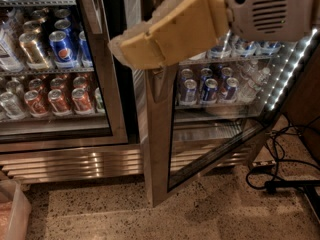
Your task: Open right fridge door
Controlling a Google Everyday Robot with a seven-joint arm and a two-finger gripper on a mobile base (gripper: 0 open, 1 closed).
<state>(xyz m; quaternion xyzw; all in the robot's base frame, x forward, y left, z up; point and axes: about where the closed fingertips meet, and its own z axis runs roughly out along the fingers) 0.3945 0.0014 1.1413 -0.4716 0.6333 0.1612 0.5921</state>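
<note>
- The left fridge door [107, 84] is shut and fills the left side, with Pepsi cans [62, 49] and red cans [60, 100] behind its glass.
- The right fridge door [160, 149] sits centre frame and is already swung well out. Its steel edge points toward the near side, and the glass panel angles away to the far right.
- I'd say we're late in the opening step: the door is off its seal and partway through the swing, but not fully wide yet.
- The next move is probably more of the same arc. Carry the door edge outward and round, and follow the hinge instead of dragging in a straight line.
- The grey wrist housing [270, 9] comes in from the top right, reaching leftward across the open fridge.
- The gripper [170, 31], wrapped in tan padding, sits right at the upper part of the door's steel edge and overlaps it. Honestly can't tell if it's clamped on or just resting against it.
- Black cables [280, 179] lie on the speckled floor [100, 214] near the right, roughly where the door would swing, so they're worth watching.
</note>
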